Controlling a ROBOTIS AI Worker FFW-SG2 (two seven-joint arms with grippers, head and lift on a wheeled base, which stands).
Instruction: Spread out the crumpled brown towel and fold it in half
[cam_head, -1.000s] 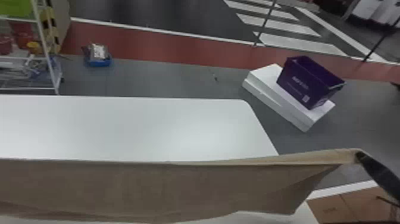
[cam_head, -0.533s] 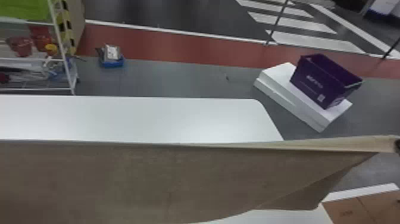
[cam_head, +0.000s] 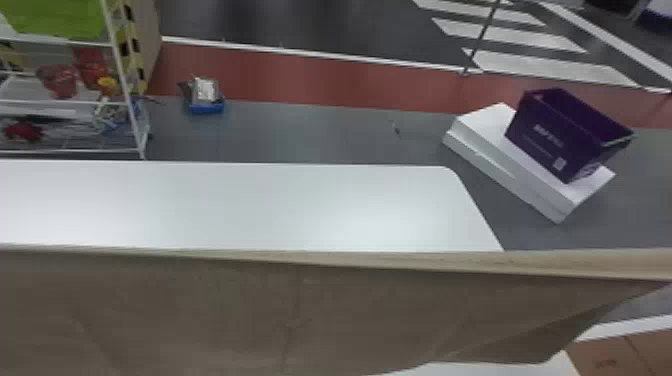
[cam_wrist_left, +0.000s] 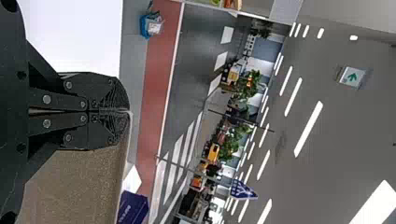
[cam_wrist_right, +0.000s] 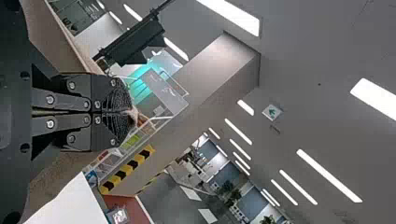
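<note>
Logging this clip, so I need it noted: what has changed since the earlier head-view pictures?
The brown towel's right end has moved right, to the head view's edge, its corner in the right hand. The table and purple bin appear slightly farther right too, so the camera probably turned left. The towel still hangs stretched above the table; no release is visible.

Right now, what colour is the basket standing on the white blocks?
The basket is dark purple, best seen in the head view.
</note>
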